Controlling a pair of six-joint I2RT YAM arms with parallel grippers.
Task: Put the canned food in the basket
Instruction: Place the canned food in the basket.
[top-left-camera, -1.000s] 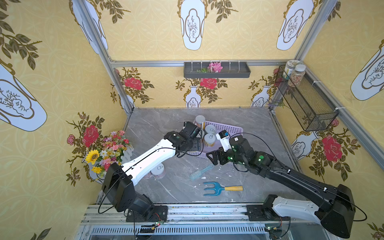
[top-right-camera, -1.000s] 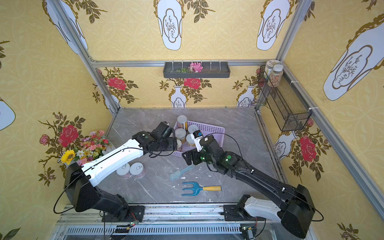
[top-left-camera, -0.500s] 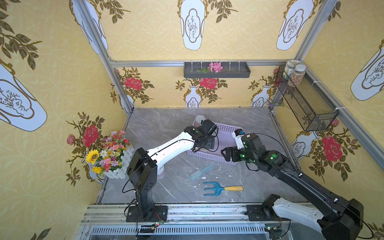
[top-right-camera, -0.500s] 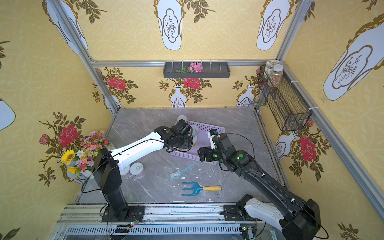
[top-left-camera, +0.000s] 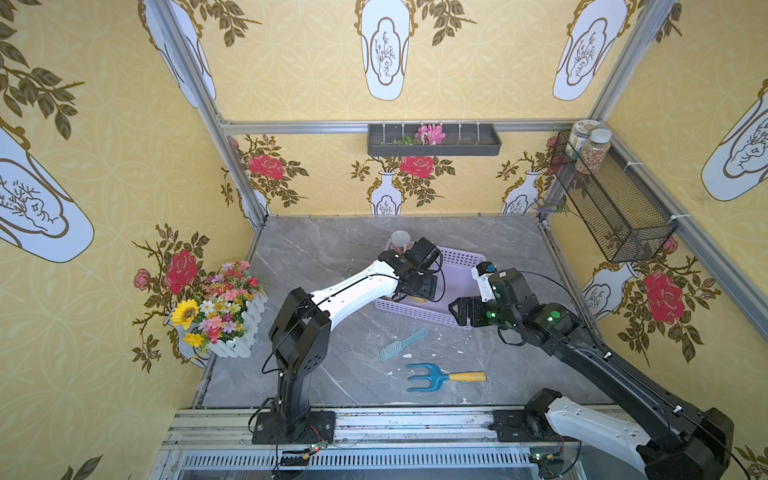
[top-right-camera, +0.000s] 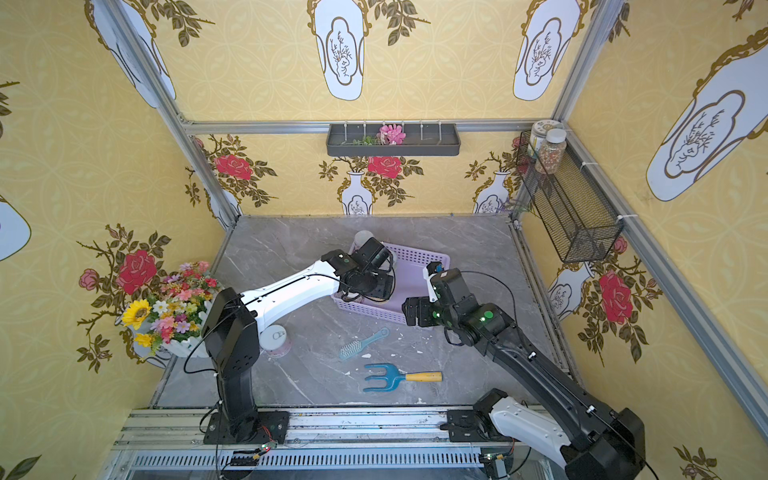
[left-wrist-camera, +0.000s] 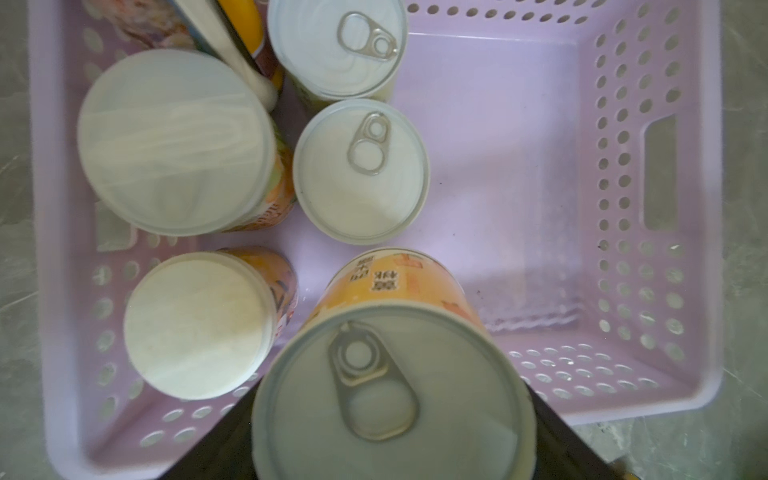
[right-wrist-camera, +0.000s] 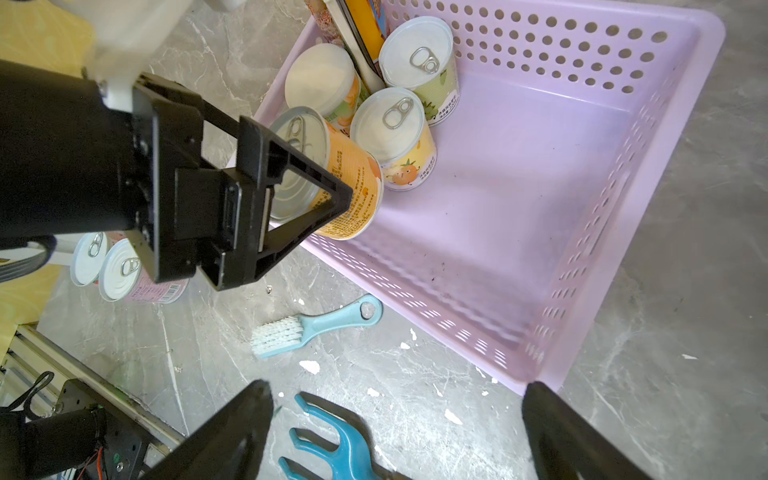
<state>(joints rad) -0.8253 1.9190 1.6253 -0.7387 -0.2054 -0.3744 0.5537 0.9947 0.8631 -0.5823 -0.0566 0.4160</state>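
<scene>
**Orange can in left grip, over lilac basket**

Left end effector: clenched on the orange-label can, one finger on each side of the body, pull-tab top facing the wrist cam. The can sits within the outline of the basket, at its near-left part. Can't tell if the base touches the basket floor.

Other cans in the basket (left wrist view), 4 upright, bunched at the left end:
- wide plain-top can
- small plain-top can, just beside the held one
- green-label pull-tab can
- yellow-label pull-tab can, touching the green one

Tall can stands at the basket's far-left corner. Inside or just outside the wall: can't tell.

Not in the basket: pink-label can and a second pull-tab can, side by side and touching, on the counter near the left arm's base. Only one shows in a top view, and only partly.

Right end effector: released, jaws wide, nothing between them. It hovers over the counter just off the basket's near-right corner.

Misc on the counter, near side, apart from the basket: light-blue brush, and a blue hand fork w/ wooden handle.
</scene>
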